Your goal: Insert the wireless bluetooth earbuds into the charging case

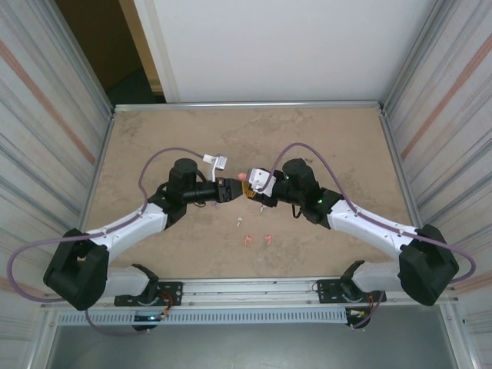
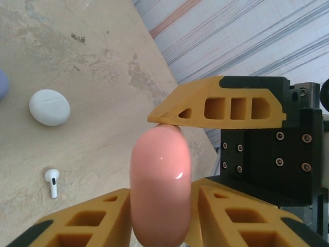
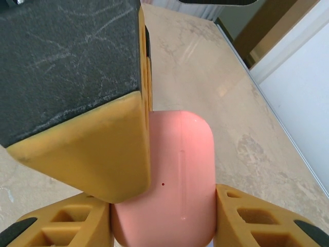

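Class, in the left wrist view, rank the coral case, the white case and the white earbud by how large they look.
1. coral case, largest, though it is nearest the camera, which enlarges it
2. white case
3. white earbud

A tan stone-patterned table [image 1: 154, 138] sits between striped cloth curtains [image 1: 46, 92], a white panel [image 1: 269, 46] behind.
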{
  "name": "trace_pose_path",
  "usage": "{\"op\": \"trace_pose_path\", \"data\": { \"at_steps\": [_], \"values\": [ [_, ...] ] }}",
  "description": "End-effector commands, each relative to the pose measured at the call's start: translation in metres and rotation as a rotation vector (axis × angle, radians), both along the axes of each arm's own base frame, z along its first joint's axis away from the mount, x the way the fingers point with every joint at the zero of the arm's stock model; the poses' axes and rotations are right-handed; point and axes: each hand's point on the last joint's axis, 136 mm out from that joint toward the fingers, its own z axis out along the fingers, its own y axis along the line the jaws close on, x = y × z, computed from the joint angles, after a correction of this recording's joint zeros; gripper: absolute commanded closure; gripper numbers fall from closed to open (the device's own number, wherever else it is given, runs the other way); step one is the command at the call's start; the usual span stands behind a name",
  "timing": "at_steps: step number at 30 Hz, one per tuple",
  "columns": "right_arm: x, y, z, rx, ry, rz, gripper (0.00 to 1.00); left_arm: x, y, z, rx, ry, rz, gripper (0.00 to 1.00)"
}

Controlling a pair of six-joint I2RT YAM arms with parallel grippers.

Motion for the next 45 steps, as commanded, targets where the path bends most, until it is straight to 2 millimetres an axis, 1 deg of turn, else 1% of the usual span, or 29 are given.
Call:
{"op": "trace_pose_path", "data": {
  "at_steps": [1, 5, 7, 10, 13, 15, 17, 19, 24, 26, 29, 31, 35, 38, 41, 45],
  "values": [
    [0.000, -0.003, 0.012, 0.045, -0.011, -0.016, 0.62, 0.000, -0.007, 0.021, -0.043, -0.056, -0.034, 0.70],
    [-0.002, -0.003, 0.011, 0.045, 0.009, -0.007, 0.60, 0.000, -0.006, 0.023, -0.048, -0.066, -0.029, 0.80],
    [-0.003, -0.004, 0.010, 0.046, 0.022, -0.007, 0.58, 0.001, -0.005, 0.024, -0.051, -0.077, -0.024, 0.85],
    [-0.005, -0.005, 0.010, 0.054, 0.040, -0.009, 0.51, 0.000, -0.004, 0.026, -0.054, -0.098, -0.016, 0.90],
    [-0.010, -0.006, 0.011, 0.074, 0.062, -0.007, 0.40, 0.001, -0.001, 0.031, -0.060, -0.137, -0.002, 0.92],
    [-0.012, -0.008, 0.014, 0.096, 0.079, -0.008, 0.33, 0.001, 0.001, 0.036, -0.069, -0.178, 0.012, 0.95],
    [-0.016, -0.011, 0.017, 0.124, 0.099, -0.012, 0.27, 0.002, 0.004, 0.043, -0.080, -0.226, 0.030, 1.00],
    [-0.020, -0.016, 0.022, 0.179, 0.128, -0.017, 0.23, 0.002, 0.006, 0.053, -0.099, -0.292, 0.038, 1.00],
    [-0.029, -0.035, 0.048, 0.398, 0.212, -0.028, 0.17, -0.004, 0.009, 0.076, -0.162, -0.494, 0.039, 1.00],
    [-0.027, -0.043, 0.055, 0.499, 0.267, -0.049, 0.16, -0.009, 0.011, 0.084, -0.186, -0.577, 0.035, 1.00],
    [-0.027, -0.049, 0.068, 0.650, 0.349, -0.026, 0.14, -0.017, 0.012, 0.096, -0.212, -0.700, 0.029, 1.00],
    [-0.030, -0.050, 0.076, 0.713, 0.376, -0.007, 0.13, -0.023, 0.011, 0.103, -0.226, -0.773, 0.019, 1.00],
    [-0.036, -0.050, 0.099, 0.805, 0.396, 0.041, 0.10, -0.038, 0.005, 0.114, -0.240, -0.905, -0.021, 1.00],
    [-0.039, -0.051, 0.118, 0.870, 0.389, 0.070, 0.10, -0.044, 0.002, 0.120, -0.249, -0.965, -0.037, 1.00],
    [-0.044, -0.051, 0.133, 0.900, 0.374, 0.115, 0.09, -0.047, 0.001, 0.124, -0.260, -0.999, -0.045, 1.00],
    [-0.043, -0.048, 0.141, 0.906, 0.377, 0.133, 0.10, -0.049, -0.001, 0.127, -0.274, -1.018, -0.056, 1.00]
  ]
}}
